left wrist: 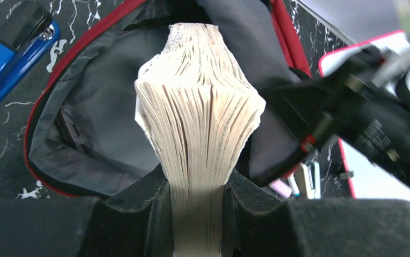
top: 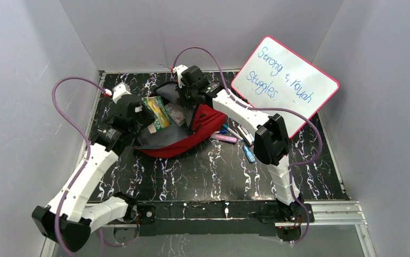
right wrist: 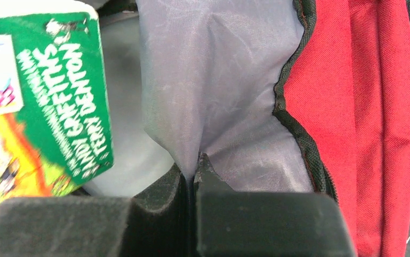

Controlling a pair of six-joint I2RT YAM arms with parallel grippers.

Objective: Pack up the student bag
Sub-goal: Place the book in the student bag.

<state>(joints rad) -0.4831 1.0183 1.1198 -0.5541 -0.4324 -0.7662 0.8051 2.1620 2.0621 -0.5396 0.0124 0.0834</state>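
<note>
The red student bag (top: 205, 122) lies open in the middle of the table, grey lining showing. My left gripper (left wrist: 197, 187) is shut on a thick paperback book (left wrist: 200, 107), page edges toward the camera, held at the bag's mouth (left wrist: 101, 107). From above, the book's green and yellow cover (top: 156, 111) sits over the opening beside the left gripper (top: 138, 115). My right gripper (right wrist: 194, 168) is shut on a fold of the bag's grey lining (right wrist: 213, 80), holding the far rim up. The green book cover (right wrist: 47, 107) shows at the left of the right wrist view.
A blue stapler (left wrist: 12, 51) lies left of the bag. Pens, markers and a pink highlighter (top: 229, 136) lie right of the bag, with a small blue item (top: 249, 154). A whiteboard (top: 285, 80) with a pink rim leans at the back right. Grey walls enclose the table.
</note>
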